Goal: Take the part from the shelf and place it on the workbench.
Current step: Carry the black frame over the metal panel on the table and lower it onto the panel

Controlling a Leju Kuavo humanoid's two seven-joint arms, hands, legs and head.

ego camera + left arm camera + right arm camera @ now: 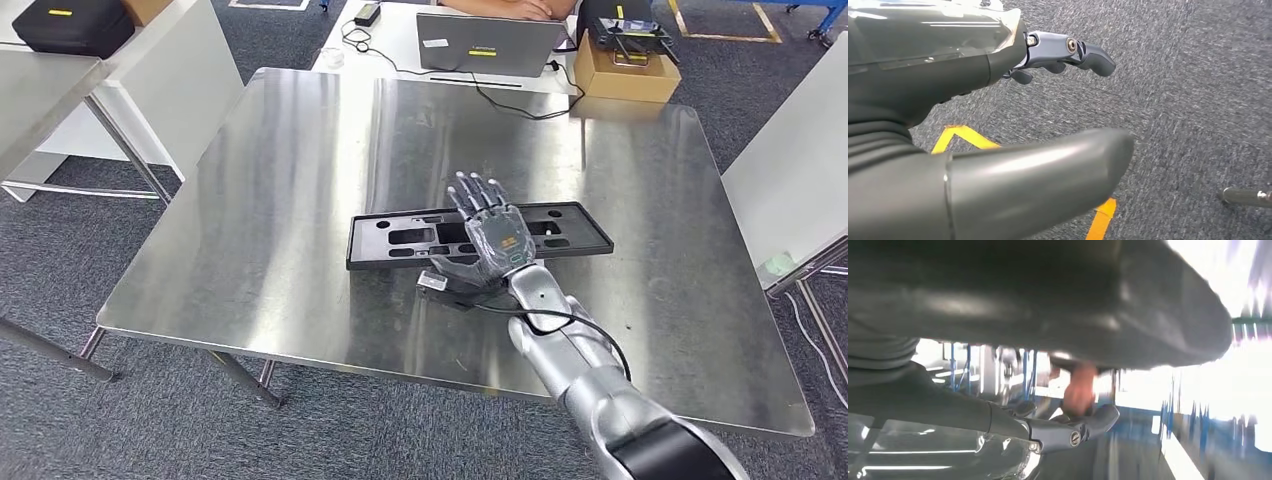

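From the head view, the black slotted plastic part (pixel 478 235) lies flat on the steel workbench (pixel 300 200), long axis running left-right. The right hand (pixel 493 238) is raised in the air, fingers spread, holding nothing. At the left wrist, the left hand (pixel 998 165) hangs above grey carpet (pixel 1188 90), fingers apart.

A workshop or robotics lab: a steel-topped desk (pixel 300 200) on grey carpet (pixel 150 420), yellow floor tape (pixel 960 137), a laptop (pixel 488 45) and black equipment case (pixel 72 25) nearby.

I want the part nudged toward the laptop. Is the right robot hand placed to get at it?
No: the right robot hand is raised away from the black part on the workbench, fingers pointing up, with nothing between them.
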